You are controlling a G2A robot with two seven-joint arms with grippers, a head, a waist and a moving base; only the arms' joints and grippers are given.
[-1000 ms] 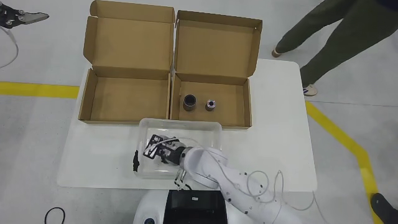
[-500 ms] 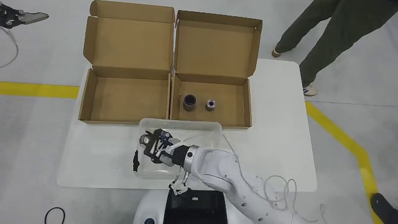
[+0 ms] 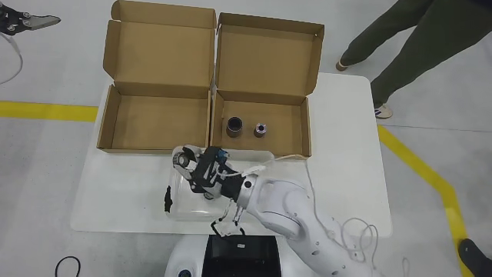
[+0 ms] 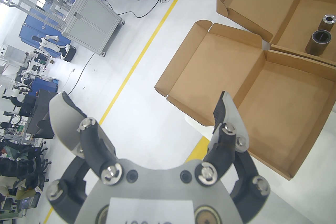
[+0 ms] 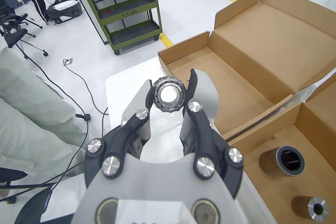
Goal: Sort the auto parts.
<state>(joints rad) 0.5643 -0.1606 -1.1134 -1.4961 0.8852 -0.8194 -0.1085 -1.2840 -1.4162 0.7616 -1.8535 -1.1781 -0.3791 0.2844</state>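
Observation:
My right gripper [image 3: 187,161] is shut on a steel bearing ring [image 3: 182,157], held above the far left corner of the clear plastic tray [image 3: 257,160]. In the right wrist view the bearing ring [image 5: 169,97] sits between the fingertips, with the empty left cardboard box [image 5: 236,78] just beyond. The right cardboard box [image 3: 288,135] holds a dark sleeve [image 3: 233,127] and a smaller metal bushing [image 3: 260,129]. My left gripper [image 3: 31,21] hangs open off the table, far to the left, with nothing between its fingers [image 4: 225,109].
The left box [image 3: 154,123] and the right box stand side by side at the table's far edge with lids folded back. A small black part [image 3: 167,198] lies at the tray's left side. Bare white table [image 3: 346,161] stretches to the right.
My right gripper has risen out of the tray with the bearing ring. The left arm has not moved.

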